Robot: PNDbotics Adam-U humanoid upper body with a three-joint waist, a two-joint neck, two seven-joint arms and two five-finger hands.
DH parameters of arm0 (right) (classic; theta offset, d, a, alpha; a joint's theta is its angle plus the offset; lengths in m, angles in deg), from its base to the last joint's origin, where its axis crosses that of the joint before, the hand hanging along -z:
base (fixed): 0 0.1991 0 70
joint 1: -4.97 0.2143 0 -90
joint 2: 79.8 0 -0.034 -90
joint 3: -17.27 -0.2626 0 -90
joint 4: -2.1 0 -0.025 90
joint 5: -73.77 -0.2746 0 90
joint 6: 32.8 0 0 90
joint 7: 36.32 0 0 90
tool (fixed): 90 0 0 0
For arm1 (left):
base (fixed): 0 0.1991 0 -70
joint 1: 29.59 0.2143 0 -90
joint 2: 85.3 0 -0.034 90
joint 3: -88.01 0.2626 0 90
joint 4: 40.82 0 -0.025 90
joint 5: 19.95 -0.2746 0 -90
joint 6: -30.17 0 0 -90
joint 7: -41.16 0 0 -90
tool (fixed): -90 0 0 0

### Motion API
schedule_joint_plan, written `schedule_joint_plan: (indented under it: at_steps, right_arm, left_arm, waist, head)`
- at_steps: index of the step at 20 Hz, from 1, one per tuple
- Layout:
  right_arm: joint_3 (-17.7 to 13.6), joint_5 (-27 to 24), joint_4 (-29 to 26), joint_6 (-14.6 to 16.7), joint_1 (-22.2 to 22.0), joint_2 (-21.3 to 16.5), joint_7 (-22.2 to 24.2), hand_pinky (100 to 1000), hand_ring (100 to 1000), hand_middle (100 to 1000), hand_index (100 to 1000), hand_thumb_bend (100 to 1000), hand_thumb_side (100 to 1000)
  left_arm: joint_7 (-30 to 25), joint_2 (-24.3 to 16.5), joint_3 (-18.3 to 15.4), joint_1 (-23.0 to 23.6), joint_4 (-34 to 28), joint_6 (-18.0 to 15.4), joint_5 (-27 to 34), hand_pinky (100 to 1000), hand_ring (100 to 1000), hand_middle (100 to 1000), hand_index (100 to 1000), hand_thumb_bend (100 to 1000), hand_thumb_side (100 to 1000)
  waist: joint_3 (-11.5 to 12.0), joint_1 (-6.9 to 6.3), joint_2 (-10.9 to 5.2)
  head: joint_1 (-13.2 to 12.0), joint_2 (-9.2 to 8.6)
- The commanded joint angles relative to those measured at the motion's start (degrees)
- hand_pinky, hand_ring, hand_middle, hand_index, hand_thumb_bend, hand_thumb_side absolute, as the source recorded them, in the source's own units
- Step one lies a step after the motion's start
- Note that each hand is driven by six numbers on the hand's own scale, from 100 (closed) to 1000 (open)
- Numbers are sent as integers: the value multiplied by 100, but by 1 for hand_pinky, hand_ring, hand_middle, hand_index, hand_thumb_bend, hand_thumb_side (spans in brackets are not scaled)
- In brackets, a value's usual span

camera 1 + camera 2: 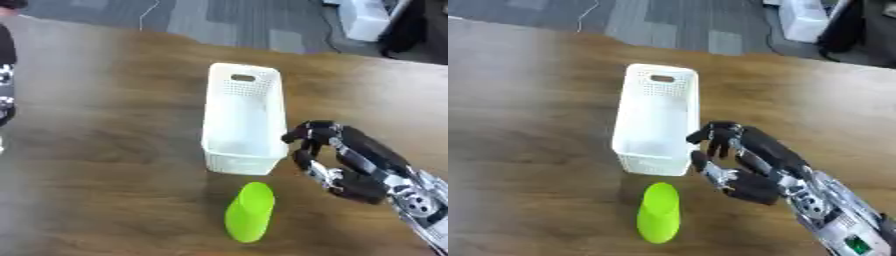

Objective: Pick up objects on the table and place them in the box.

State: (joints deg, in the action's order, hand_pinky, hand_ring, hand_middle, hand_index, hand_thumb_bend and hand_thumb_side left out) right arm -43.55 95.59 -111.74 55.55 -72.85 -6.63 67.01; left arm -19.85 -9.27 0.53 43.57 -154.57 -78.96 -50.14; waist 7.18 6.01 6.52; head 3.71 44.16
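- Near the middle of the brown wood-grain table (105, 150): white perforated plastic box (245, 117), long and narrow, upright, a handle slot in its far end wall, nothing visible inside.
- Just short of the box's near end, toward the table's near edge: bright green rounded oblong object (249, 212), lying flat on the wood, apart from the box.
- Beside the box's near right corner: black and silver right hand (337, 160), reaching in from the table's lower right corner, fingers curled with thumb apart, clasping nothing, fingertips close to the box wall; contact cannot be told.
- Between right hand and green object: bare wood.
- At the table's left edge, in the left eye view only: part of the black and silver left hand (5, 75), the rest cut off by the picture's edge.
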Motion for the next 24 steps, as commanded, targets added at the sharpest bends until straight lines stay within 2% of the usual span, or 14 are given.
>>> schedule_joint_plan:
  at_steps: [1, 7, 16, 24]
  right_arm:
    - [30, -110, -75, 28, 106, -30, 149, 546, 603, 738, 858, 250, 1000]
    - [154, -220, -75, 108, 138, 23, 423, 548, 604, 741, 859, 255, 1000]
    - [96, -297, -75, 296, 169, 167, 749, 543, 598, 743, 858, 245, 1000]
    - [169, -137, -75, 423, 254, 204, 501, 544, 595, 741, 852, 209, 1000]
  left_arm:
    - [-11, -159, -53, -70, -84, -5, 12, 468, 515, 692, 698, 566, 1000]
    - [-23, -158, -43, -87, -84, -10, 25, 468, 515, 692, 698, 568, 1000]
    - [-34, -169, -47, -102, -84, -11, 57, 468, 516, 692, 698, 569, 1000]
    - [-45, -174, -41, -111, -84, -21, 64, 468, 516, 692, 698, 568, 1000]
  waist:
    - [8, -24, -72]
    - [30, -2, -80]
    - [38, 26, -101]
    - [37, 33, -97]
  head:
    - [-70, -4]
    - [-216, -4]
    - [-323, -4]
    - [-350, -4]
